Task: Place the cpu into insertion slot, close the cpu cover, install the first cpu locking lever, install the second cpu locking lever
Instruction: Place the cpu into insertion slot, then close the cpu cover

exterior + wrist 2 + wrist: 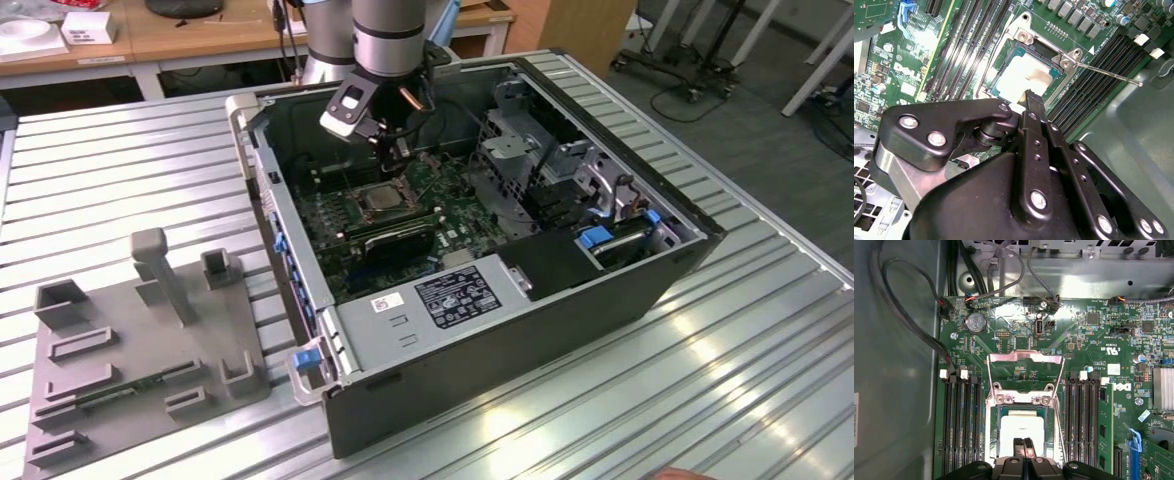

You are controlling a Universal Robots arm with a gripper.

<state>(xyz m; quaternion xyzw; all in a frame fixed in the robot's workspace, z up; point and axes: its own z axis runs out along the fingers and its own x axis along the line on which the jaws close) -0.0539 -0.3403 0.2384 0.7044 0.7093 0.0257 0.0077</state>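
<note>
finds the cpu (1021, 432) already lying flat in the insertion slot (993, 430), about midway along the green motherboard (1079, 347), inside the open computer case (534, 330) on the slatted bench (747, 380). sees the cpu cover (1024, 357) swung open off the slot, hinged at the slot's edge and reaching toward the board's cabled edge, with bare board showing through its cut-out centre. sees one locking lever (1106, 73) sticking out free over the memory slots (1089, 100), not latched down. puts the gripper (1023, 445) over the chip, pincer tips pressed together and clamped on nothing. cannot tell whether the tips touch the metal top. reads as placing done and closing the cover as the step in hand. seems to call for getting the joined tips behind the raised frame's free edge and tipping it down flat over the chip, keeping clear of the loose lever and not nudging the chip out of its seat.
</note>
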